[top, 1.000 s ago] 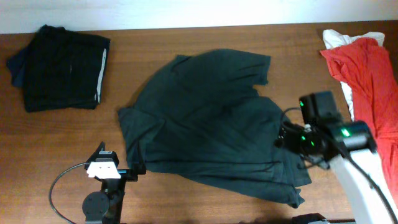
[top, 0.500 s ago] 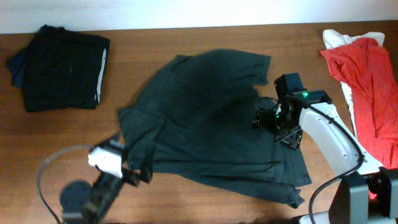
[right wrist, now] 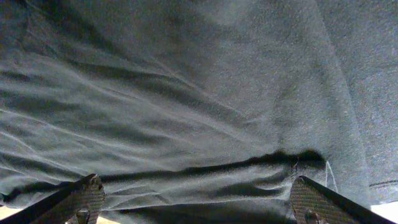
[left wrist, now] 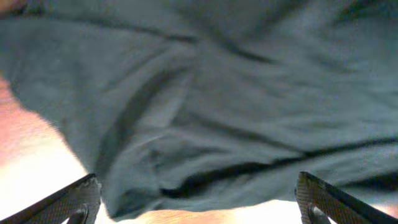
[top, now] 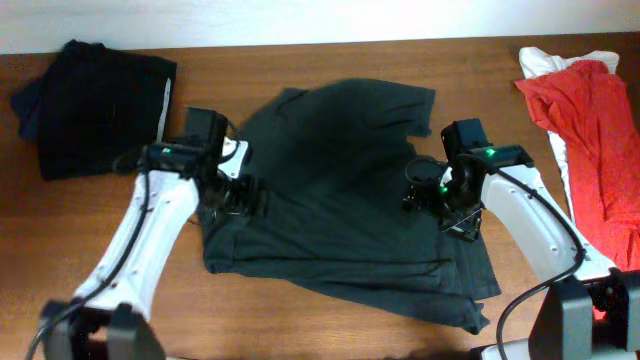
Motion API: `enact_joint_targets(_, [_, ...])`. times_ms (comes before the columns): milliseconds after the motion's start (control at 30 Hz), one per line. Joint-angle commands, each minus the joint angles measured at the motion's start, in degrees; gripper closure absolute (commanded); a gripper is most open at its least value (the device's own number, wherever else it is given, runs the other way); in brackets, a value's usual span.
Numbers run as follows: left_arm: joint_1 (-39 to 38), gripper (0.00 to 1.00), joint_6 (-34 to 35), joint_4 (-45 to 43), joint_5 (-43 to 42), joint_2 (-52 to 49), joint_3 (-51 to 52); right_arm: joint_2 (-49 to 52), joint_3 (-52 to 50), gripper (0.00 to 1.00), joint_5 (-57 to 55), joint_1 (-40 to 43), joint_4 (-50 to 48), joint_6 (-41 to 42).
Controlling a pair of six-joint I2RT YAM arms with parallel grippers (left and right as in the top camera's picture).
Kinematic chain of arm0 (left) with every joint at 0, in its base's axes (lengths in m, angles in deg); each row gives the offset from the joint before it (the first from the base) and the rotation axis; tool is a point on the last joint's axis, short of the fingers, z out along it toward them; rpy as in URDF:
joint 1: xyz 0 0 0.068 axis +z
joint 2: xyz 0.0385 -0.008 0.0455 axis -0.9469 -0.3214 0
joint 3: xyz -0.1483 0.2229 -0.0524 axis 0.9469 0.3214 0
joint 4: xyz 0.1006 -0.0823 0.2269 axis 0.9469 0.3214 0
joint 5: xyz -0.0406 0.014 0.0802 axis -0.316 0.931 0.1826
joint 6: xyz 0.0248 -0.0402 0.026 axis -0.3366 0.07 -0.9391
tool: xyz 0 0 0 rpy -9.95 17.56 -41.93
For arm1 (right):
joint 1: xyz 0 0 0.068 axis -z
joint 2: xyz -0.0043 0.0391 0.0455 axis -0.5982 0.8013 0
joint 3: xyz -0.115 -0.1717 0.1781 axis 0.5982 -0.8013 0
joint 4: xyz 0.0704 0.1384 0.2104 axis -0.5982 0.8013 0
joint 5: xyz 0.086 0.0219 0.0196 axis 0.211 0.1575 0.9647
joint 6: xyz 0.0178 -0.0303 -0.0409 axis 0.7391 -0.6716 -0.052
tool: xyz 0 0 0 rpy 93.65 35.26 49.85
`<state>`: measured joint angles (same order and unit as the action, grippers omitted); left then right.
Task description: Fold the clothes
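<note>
Wooden table [top: 300, 60] bears dark T-shirt [top: 330, 150], limp, light, prone to bunching; left gripper [left wrist: 199, 200] and right gripper [right wrist: 196, 200] both spread over it; judged best pinched at hem corners.

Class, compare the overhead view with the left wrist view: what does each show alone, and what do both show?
Only the overhead shows the right gripper, a folded dark pile at the table's far-left corner, and a red garment over a white garment at the right edge. Only the left wrist view shows the dark T-shirt's creases and a seam up close, above the left gripper's wide-apart fingertips. Both show that T-shirt and the wooden table.
</note>
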<state>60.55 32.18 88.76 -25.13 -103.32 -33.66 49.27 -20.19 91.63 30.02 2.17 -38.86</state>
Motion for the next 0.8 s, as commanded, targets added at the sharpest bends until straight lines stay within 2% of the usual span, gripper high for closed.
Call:
enact_joint_targets(0, [-1.97, 0.01, 3.74, -1.53, 8.72, -6.82, -0.63, -0.35, 0.17, 0.01, 0.31, 0.37, 0.26, -0.63])
enact_joint_targets(200, [-1.95, 0.01, 3.74, -6.4, 9.99, -17.14, -0.61, -0.35, 0.17, 0.01, 0.31, 0.37, 0.44, -0.61])
enact_joint_targets(367, [-2.05, 0.01, 3.72, -9.44, 13.99, -20.76, -0.61, -0.35, 0.17, 0.01, 0.31, 0.37, 0.17, -0.61])
enact_joint_targets(400, [-2.05, 0.07, 3.72, -9.66, 14.62, -20.96, -0.61, -0.35, 0.17, 0.01, 0.28, 0.37, 0.02, -0.61])
enact_joint_targets(467, [-2.45, 0.37, 3.74, -9.64, 16.94, -20.94, -0.61, -0.35, 0.17, 0.01, 0.28, 0.37, -0.04, -0.61])
enact_joint_targets(500, [-2.43, 0.55, 3.74, -9.64, 16.98, -20.94, -0.61, -0.35, 0.17, 0.01, 0.31, 0.37, -0.11, -0.61])
enact_joint_targets(533, [-2.43, 0.69, 3.76, -9.44, 16.98, -20.94, -0.81, -0.35, 0.17, 0.01, 0.28, 0.37, -0.26, -0.61])
enact_joint_targets(567, [-2.43, 0.92, 4.17, -9.4, 16.94, -20.94, -0.9, -0.35, 0.17, 0.01, 0.28, 0.37, -0.42, -0.61])
enact_joint_targets(600, [-2.43, 1.0, 5.57, -8.92, 16.94, -20.92, -1.31, -0.35, 0.17, 0.01, 0.28, 0.37, -0.44, -0.61])
enact_joint_targets(700, [-2.4, 0.99, 7.04, -4.81, 16.98, -20.92, -5.07, -0.35, 0.17, 0.01, 0.28, 0.37, -0.31, -0.63])
enact_joint_targets(767, [-2.16, 1.0, 12.63, 2.86, 19.74, -20.31, -12.17, -0.42, 0.17, 0.0, 0.28, 0.35, 0.44, -2.23])
